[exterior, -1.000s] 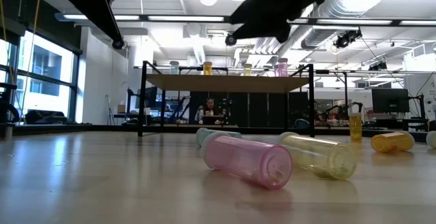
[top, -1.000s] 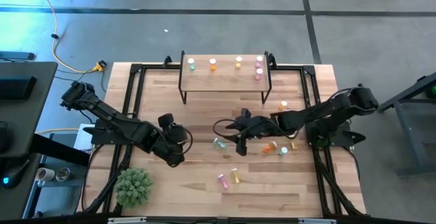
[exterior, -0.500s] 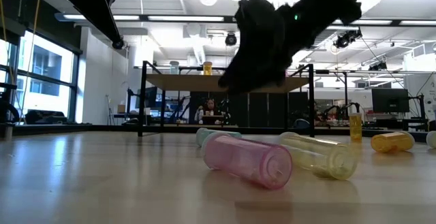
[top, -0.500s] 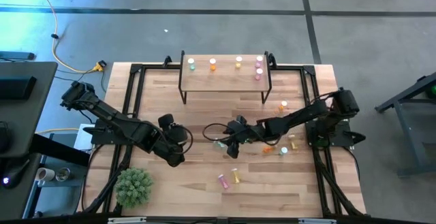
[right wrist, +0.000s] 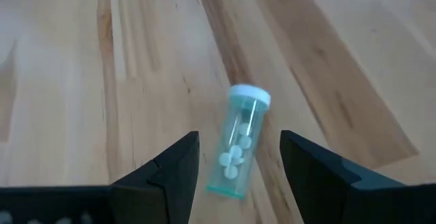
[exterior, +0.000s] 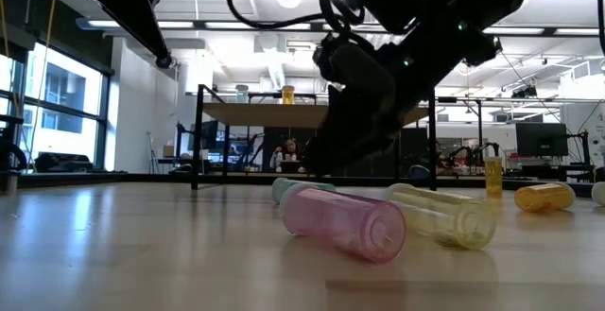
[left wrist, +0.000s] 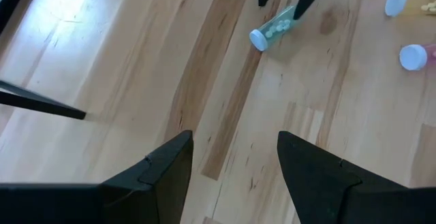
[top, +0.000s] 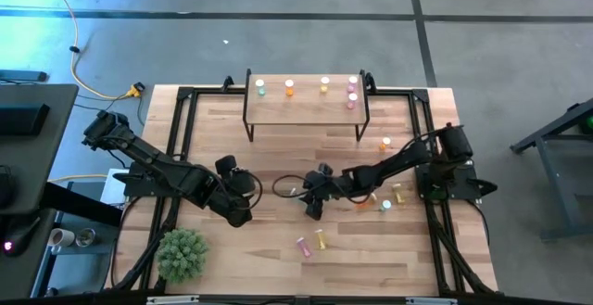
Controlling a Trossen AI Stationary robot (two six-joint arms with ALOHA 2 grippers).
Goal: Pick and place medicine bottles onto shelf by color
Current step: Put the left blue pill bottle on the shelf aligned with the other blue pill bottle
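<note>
Two matte black jointed arms, looping black cables.

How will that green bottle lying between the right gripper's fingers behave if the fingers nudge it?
The green bottle lies on its side on the smooth table, so it will probably roll if nudged. Its few loose pills suggest it is light. The open right gripper straddles it.

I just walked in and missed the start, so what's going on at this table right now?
A two-armed robot is sorting small pill bottles onto a low wooden shelf, where five already stand. The right gripper is open and lowered over a green bottle lying on its side on the table, with a finger on either side of it, not yet closed. The left gripper waits open above bare wood. A pink bottle, a yellow bottle and a few others lie loose on the table.
</note>
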